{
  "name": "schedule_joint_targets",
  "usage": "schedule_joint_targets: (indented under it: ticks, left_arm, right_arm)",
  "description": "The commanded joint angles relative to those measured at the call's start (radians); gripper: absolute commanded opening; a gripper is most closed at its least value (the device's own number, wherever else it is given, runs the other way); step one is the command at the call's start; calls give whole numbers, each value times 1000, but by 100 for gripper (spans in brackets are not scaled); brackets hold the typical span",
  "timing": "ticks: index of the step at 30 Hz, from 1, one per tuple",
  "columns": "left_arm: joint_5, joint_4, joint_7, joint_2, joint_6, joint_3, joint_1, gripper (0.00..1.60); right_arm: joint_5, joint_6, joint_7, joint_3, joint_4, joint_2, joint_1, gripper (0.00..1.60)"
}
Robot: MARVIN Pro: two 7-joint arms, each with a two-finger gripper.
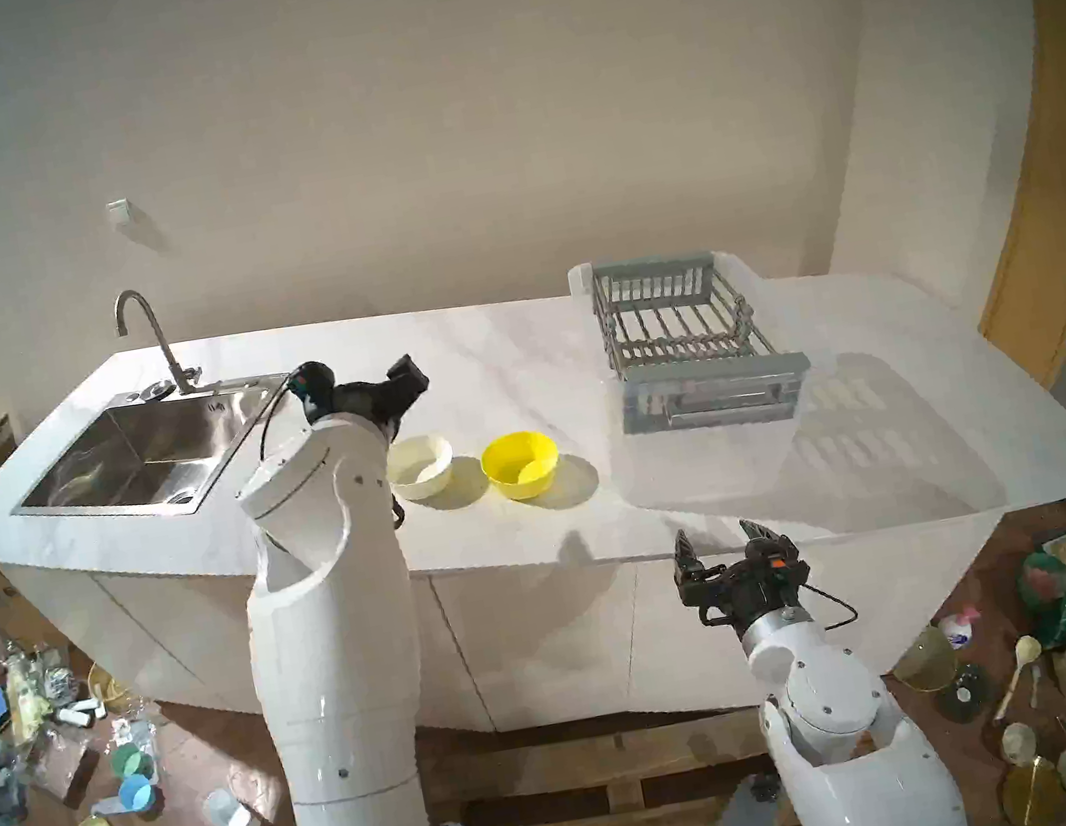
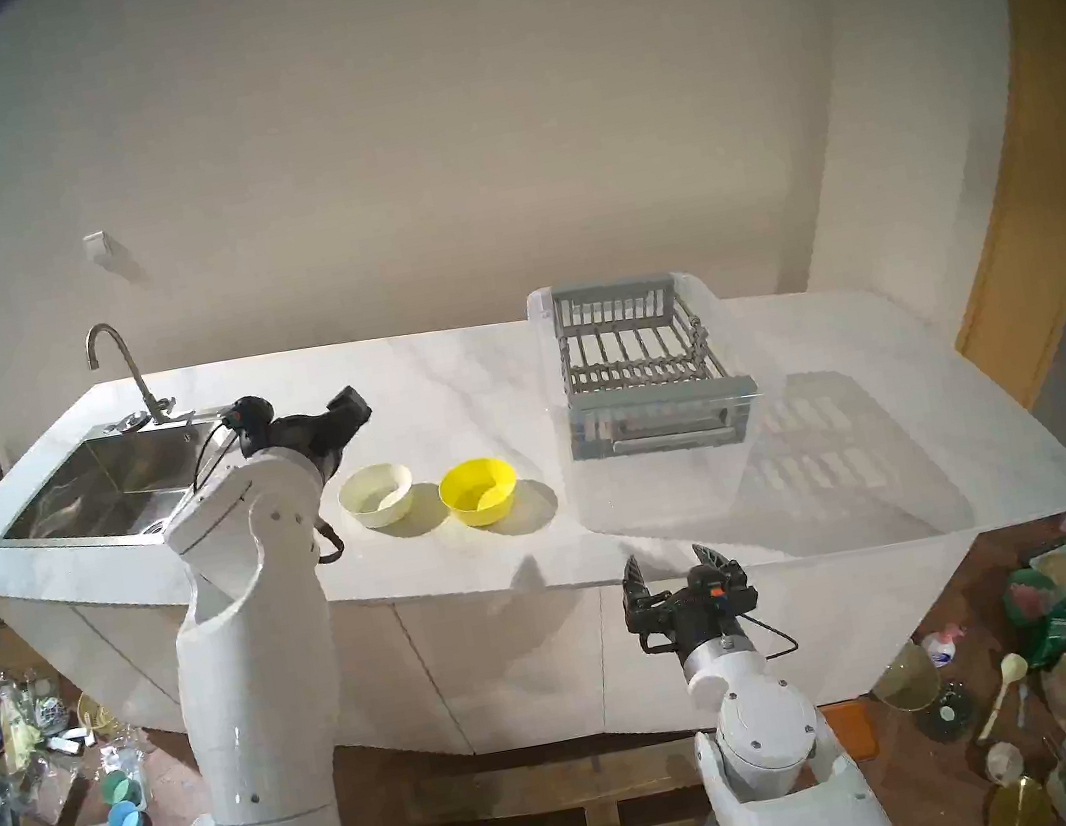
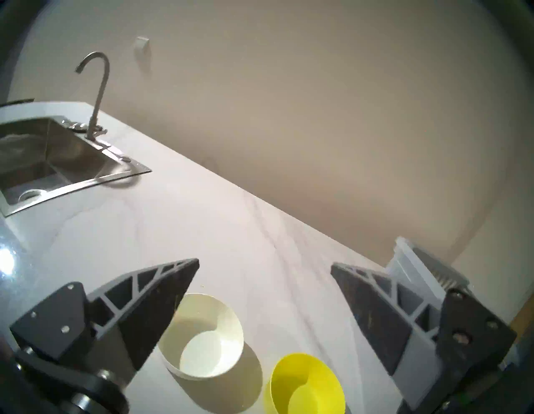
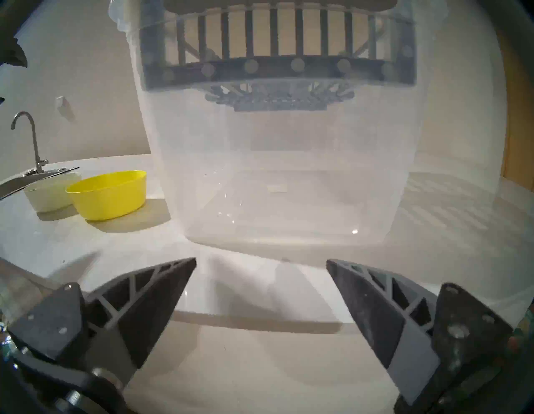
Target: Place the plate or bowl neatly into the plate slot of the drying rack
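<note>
**Ana:** Left gripper first: its two fingers stand wide apart with nothing between them, plain in the left wrist view. From the head, only the dark wrist shows, raised above the counter past the white forearm, pointing roughly level toward the back wall, between the sink and the cream bowl.

**Ben:** And the right gripper?

**Ana:** Spread as well, holding nothing. It sits low, at the counter's near edge, fingers aimed forward and roughly level, in front of the clear tub.

**Ben:** Where are the bowls?

**Ana:** Cream bowl and yellow bowl stand upright side by side on the counter, near each other but apart, left of the tub. Neither gripper touches them.

**Ben:** The drying rack?

**Ana:** Perched across the top of the tub, toward the counter's right. The head views look down into it: the plate slot bars carry no dishes.

**Ben:** What do the wrist cameras add?

**Ana:** The right wrist camera looks up at the rack from below, through the tub's hazy wall, so its underside and slatted end wall appear, and the bowls come side-on. The left wrist view is tilted; it looks down into both bowls, which are empty, and catches only a corner of the tub and rack behind its right finger. The faucet stands beyond the sink.
</note>
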State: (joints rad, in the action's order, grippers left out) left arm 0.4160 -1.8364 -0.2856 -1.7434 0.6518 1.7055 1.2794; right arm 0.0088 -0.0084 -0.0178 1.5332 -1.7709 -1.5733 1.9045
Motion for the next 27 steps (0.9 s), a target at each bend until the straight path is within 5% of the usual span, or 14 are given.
schedule_joint_targets:
  ticks: [1,12,27]
  left_arm:
    - [38,42,-35,-36,11,17,-121,160]
    - [73,199,-118,-131,78,144,-232,160]
    - [117,177,-345,-159,188,112,-242,160]
  right_arm:
    - [0,-6,0,0,-29,0,-4,160]
    - [0,-5,0,0,-33,0,-2,160]
    - [0,-5,0,0,-33,0,-2,160]
